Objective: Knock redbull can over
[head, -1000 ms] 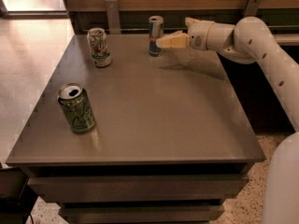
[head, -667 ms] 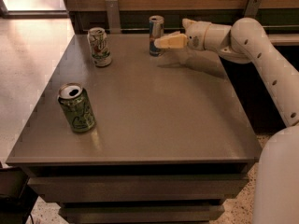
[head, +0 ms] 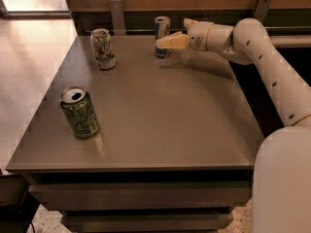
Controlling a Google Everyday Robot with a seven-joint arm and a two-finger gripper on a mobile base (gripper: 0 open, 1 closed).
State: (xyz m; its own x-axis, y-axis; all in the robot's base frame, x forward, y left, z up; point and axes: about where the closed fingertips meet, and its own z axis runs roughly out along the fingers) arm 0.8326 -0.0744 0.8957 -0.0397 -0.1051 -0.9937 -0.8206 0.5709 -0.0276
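The redbull can (head: 162, 29) is slim, blue and silver, and stands upright near the far edge of the grey table (head: 170, 115). My gripper (head: 168, 41) reaches in from the right at mid-height of the can. Its pale yellow tip overlaps the can's lower front, reaching across to its left edge. The white arm (head: 262, 57) runs from the right edge of the view to the gripper.
A white-and-green can (head: 103, 48) stands upright at the far left of the table. A wider green can (head: 79, 112) stands near the front left. A wooden wall with metal brackets (head: 116, 14) runs behind the table. The robot's white body (head: 284, 183) fills the lower right.
The gripper has moved a little to the left, closer onto the redbull can. The can still stands upright in the same spot. The other cans have not moved.
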